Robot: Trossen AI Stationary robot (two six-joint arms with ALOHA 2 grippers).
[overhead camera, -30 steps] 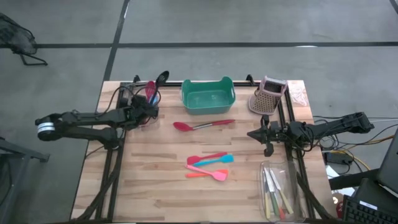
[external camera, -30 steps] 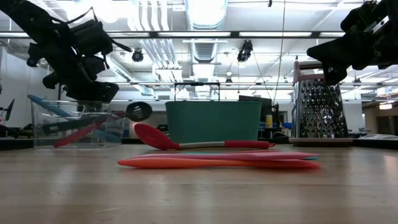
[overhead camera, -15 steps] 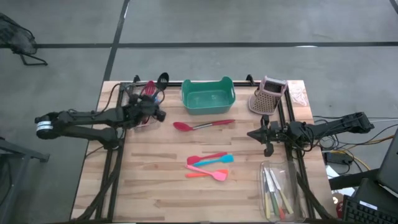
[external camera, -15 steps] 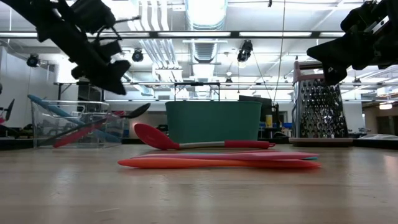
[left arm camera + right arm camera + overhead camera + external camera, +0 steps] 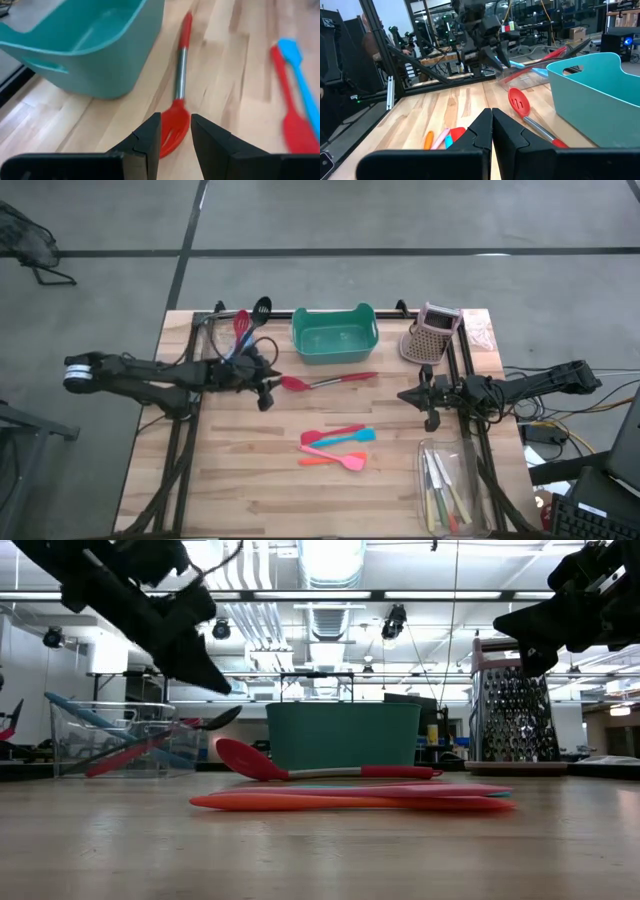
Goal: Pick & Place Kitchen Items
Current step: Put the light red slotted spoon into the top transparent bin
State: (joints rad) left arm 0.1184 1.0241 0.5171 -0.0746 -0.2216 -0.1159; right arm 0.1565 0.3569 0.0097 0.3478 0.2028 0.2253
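One slotted red spoon (image 5: pixel 318 382), steel-shanked

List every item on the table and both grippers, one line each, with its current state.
left gripper: open, empty, above the head of the red slotted spoon
right gripper: shut, empty, waiting at the table's right side
red slotted spoon: lying flat in front of the tub
teal tub: upright, empty
small spatulas: lying flat mid-table
clear bin: holds long utensils
box grater: upright
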